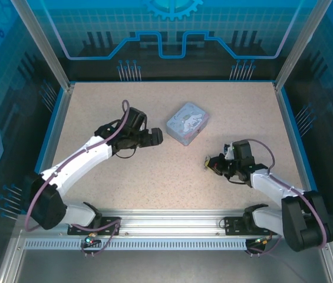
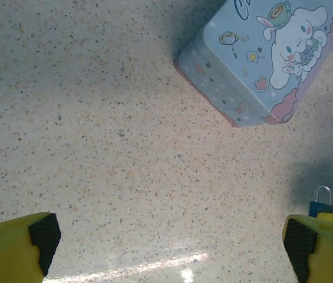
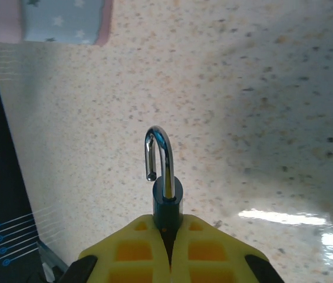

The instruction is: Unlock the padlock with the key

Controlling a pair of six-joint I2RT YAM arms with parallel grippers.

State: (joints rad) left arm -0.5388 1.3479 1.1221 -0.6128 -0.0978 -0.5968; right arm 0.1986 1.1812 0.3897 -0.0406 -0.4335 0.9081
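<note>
My right gripper (image 3: pixel 167 229) is shut on the blue body of the padlock (image 3: pixel 167 197). Its metal shackle (image 3: pixel 161 150) stands up out of the fingers, with one leg free of the body. In the top view this gripper (image 1: pixel 211 165) sits low over the table at the right. My left gripper (image 1: pixel 154 137) hovers at centre-left, open wide with bare table between its yellow fingers (image 2: pixel 13 250). In the left wrist view the padlock (image 2: pixel 321 201) peeks out behind the right-hand finger. The key is hidden.
A pale blue cartoon-printed tin (image 1: pixel 187 123) lies on the speckled table (image 1: pixel 154 188) between the two grippers, toward the back; its corner also shows in both wrist views, tin (image 2: pixel 260 59) and tin (image 3: pixel 60 20). Blue-lit walls and aluminium posts enclose the table.
</note>
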